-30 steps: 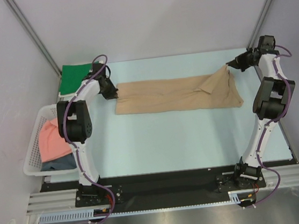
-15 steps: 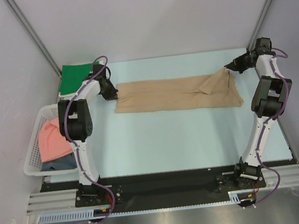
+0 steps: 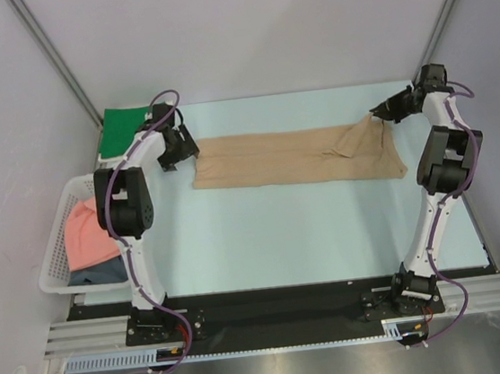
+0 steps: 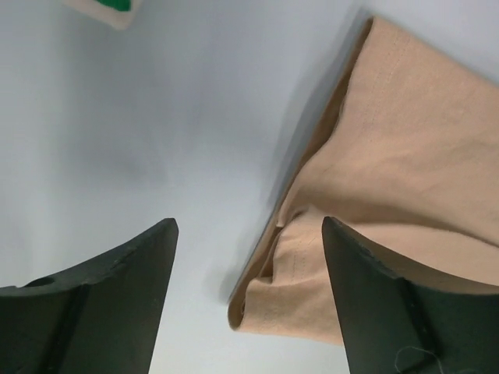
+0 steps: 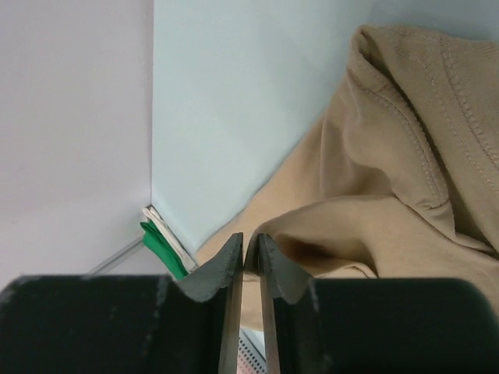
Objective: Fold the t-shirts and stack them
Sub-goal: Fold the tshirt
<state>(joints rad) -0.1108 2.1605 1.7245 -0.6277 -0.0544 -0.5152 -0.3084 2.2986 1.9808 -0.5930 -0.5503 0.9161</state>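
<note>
While the bright green cloth t-shirt [image 3: 124, 127] lies folded far left, the tan cloth t-shirt [image 3: 292, 157] is a half-folded strip on the worktop [image 3: 282, 228], and two more wait in the white lattice basket [image 3: 55, 263]; left gripper [image 3: 180, 154] is spread and empty, and the right gripper [image 3: 377, 115] is nearly together, its hold I cannot tell.

Matt tan cloth t-shirt [image 3: 296, 156] with stitched seams lies on a smooth pale-blue table [image 3: 282, 228].

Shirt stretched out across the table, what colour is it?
The shirt is plain tan, with no pattern; the top view shows it best.
</note>
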